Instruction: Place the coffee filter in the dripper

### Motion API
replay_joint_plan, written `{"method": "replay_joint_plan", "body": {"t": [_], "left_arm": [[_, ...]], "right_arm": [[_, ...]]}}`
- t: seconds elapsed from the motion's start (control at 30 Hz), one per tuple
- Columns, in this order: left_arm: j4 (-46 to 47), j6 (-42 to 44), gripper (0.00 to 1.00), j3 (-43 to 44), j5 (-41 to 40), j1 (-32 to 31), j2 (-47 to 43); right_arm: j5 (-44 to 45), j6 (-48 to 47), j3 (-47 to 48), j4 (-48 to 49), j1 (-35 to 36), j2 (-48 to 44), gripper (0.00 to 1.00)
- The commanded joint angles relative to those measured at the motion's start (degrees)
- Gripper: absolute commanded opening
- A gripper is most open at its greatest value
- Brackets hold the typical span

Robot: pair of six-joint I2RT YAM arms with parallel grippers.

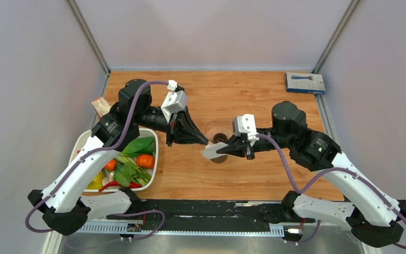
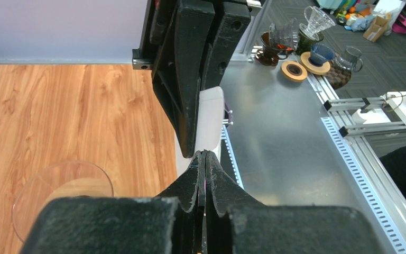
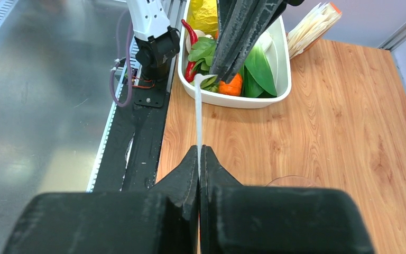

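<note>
The white coffee filter [image 1: 211, 152] hangs flat in the air between my two grippers, at the near left edge of the dripper [image 1: 220, 138]. The dripper is a clear cone with a brown centre, standing mid-table. My right gripper [image 1: 228, 150] is shut on the filter's right side; in the right wrist view the filter [image 3: 198, 116] runs edge-on from its tips [image 3: 199, 149]. My left gripper [image 1: 205, 142] is shut on the filter's opposite edge. In the left wrist view its tips [image 2: 203, 154] meet at the paper [image 2: 211, 119], and the dripper's clear rim [image 2: 63, 185] shows at lower left.
A white tub [image 1: 154, 159] of vegetables sits at the left under the left arm. A stack of tan paper [image 1: 101, 106] lies behind it. A blue box [image 1: 305, 82] rests at the far right corner. Grey walls close the back and sides.
</note>
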Motion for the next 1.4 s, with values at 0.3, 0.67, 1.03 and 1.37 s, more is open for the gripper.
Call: {"method": "replay_joint_plan", "body": {"t": [0.3, 0.67, 1.03, 1.37], "left_arm": [[5.8, -3.9, 0.0, -1.4, 1.4, -0.9, 1.4], [3.1, -1.1, 0.38, -0.7, 5.6, 9.7, -0.4], [-13.7, 15.0, 0.52, 4.3, 9.1, 8.9, -0.4], [-13.7, 12.9, 0.46, 6.3, 3.8, 2.9, 1.7]], "right_arm": [[-1.8, -0.6, 1.5, 3.1, 0.1, 1.4, 0.0], [-0.5, -0.4, -0.4, 3.1, 0.1, -1.5, 0.0], [-3.2, 1.4, 0.2, 3.0, 0.2, 0.4, 0.0], [-3.3, 1.6, 0.5, 2.9, 0.2, 1.0, 0.0]]}}
